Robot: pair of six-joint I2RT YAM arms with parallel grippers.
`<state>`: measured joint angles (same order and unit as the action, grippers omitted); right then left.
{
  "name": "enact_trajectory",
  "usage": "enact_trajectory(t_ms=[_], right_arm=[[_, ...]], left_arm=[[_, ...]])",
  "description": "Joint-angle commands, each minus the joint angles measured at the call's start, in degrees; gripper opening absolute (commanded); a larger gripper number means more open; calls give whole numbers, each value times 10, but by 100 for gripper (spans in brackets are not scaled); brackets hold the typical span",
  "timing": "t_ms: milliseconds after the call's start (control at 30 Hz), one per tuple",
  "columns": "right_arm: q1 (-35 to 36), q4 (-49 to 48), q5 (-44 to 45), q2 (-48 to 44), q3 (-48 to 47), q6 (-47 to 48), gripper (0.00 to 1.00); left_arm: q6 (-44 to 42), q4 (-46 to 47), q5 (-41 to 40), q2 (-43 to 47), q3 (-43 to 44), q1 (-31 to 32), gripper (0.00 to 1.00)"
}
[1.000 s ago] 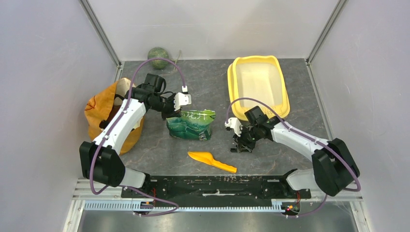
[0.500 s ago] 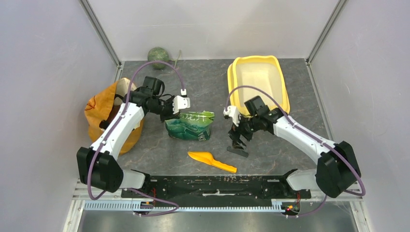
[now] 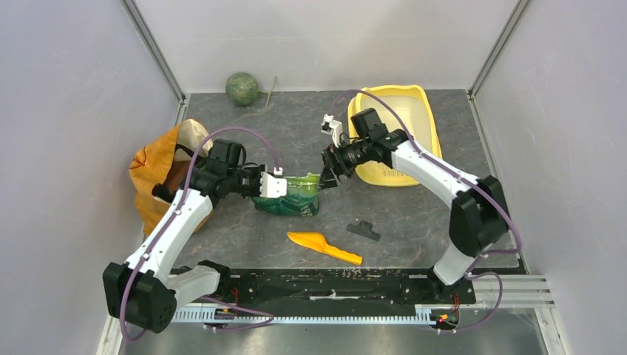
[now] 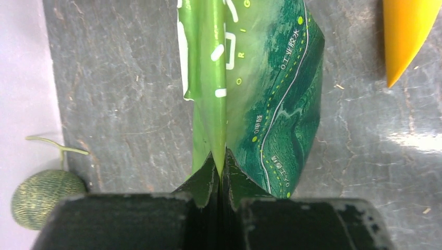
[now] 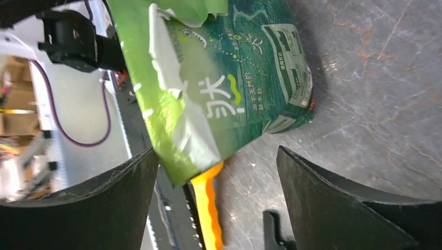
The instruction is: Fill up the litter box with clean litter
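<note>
At the far right corner of the desk sits the litter box [image 3: 407,111], a yellow tray with a pale inner basin, its long side running along the right edge. The right arm reaches across its near left part, hiding that end.

Close to the middle of the desk, a little toward the left edge, a green printed pouch [image 3: 292,194] stands with its top seam raised. The left gripper [image 3: 277,186] is clamped tight on that seam at the pouch's left end. In the left wrist view the two black fingers [image 4: 208,182] press the folded green film [image 4: 260,104] flat between them, with no gap showing.

The right gripper [image 3: 329,166] hangs at the pouch's far right top corner with its jaws spread wide. In the right wrist view the pouch [image 5: 219,83] fills the space ahead of the parted fingers [image 5: 120,198], its lower corner nearest the left one. Whether any finger touches the film cannot be told from these angles.

An orange scoop [image 3: 324,247] lies flat near the middle of the near edge, well apart from both grippers. A small black piece [image 3: 364,231] lies just beyond it, toward the right. An orange-yellow bag [image 3: 151,174] slumps against the left edge, behind the left arm. A round green melon [image 3: 242,87] rests at the far left corner.
</note>
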<state>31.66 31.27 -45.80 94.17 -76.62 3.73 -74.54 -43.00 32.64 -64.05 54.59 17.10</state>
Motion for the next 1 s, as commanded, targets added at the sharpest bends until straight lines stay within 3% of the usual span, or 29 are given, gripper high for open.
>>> enact_trajectory(t_ms=[0, 267, 500, 600, 667, 700, 800, 867, 967], right_arm=[[2, -67, -66, 39, -51, -132, 91], [20, -93, -108, 82, -90, -158, 77], [30, -87, -125, 102, -104, -154, 43], [31, -78, -129, 107, -106, -153, 41], [31, -60, -126, 112, -111, -145, 49], [31, -47, -124, 115, -114, -137, 44], [31, -33, -121, 115, -115, -115, 12], [31, -33, -109, 111, -122, -109, 0], [31, -31, -95, 103, -135, -98, 0]], left_arm=[[-63, 96, 25, 11, -2, 5, 2], [-73, 125, 21, 6, 1, 16, 2], [-70, 125, 9, 9, 2, 25, 2], [-65, 135, 2, 10, 0, 27, 2], [-57, 143, -5, 10, -2, 27, 2], [-52, 147, -8, 11, -4, 27, 2], [-51, 145, -14, 16, -10, 27, 2], [-43, 131, -21, 22, -9, 28, 12], [44, 100, -43, 28, 23, 28, 34]])
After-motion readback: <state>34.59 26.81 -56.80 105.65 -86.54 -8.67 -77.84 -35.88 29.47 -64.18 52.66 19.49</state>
